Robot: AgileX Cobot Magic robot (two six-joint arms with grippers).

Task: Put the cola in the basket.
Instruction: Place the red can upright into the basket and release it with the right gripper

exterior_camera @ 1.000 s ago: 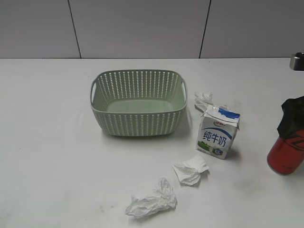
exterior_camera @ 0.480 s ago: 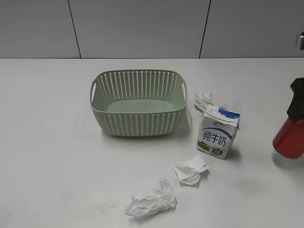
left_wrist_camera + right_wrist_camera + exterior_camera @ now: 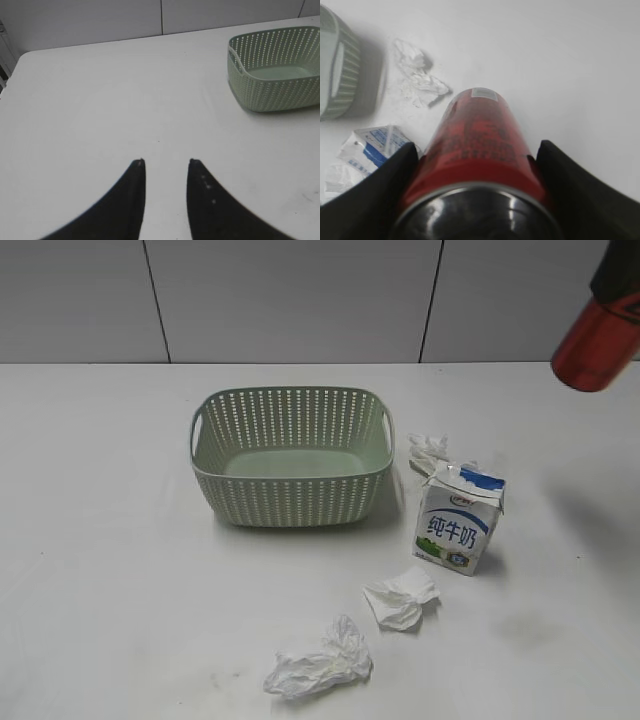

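Overall, the cola [image 3: 597,345] was found off the table, held high at the upper right corner of the exterior view, tilted, with its base toward the camera. The right gripper [image 3: 477,150] had its jaws clamped on either side of the can; in the right wrist view the dark fingers [image 3: 380,185] pressed against the red body near its silver end. Black lettering on the can [image 3: 480,145] was visible but too blurred to read.

The basket [image 3: 290,505] stood upright on the white table [image 3: 100,570], left of centre, well apart from the raised can. Its interior showed only the pale green floor. The left wrist view showed the same basket [image 3: 275,95] at the upper right of that frame.

The left gripper [image 3: 165,162] hung over bare table surface, its two dark fingertips [image 3: 136,172] narrowly parted and holding nothing.

Other items noted on the table: a white-and-blue milk carton [image 3: 459,520] standing upright to the right of the basket, near it but not touching; one crumpled tissue [image 3: 430,452] lying behind the carton, beside the basket's right end; a second tissue [image 3: 400,600] in front of the carton; a third tissue [image 3: 318,665] nearest the front edge. The right wrist view looked down past the can onto the carton [image 3: 370,145] and the rear tissue [image 3: 417,75], with the basket's end [image 3: 340,75] at the left border.
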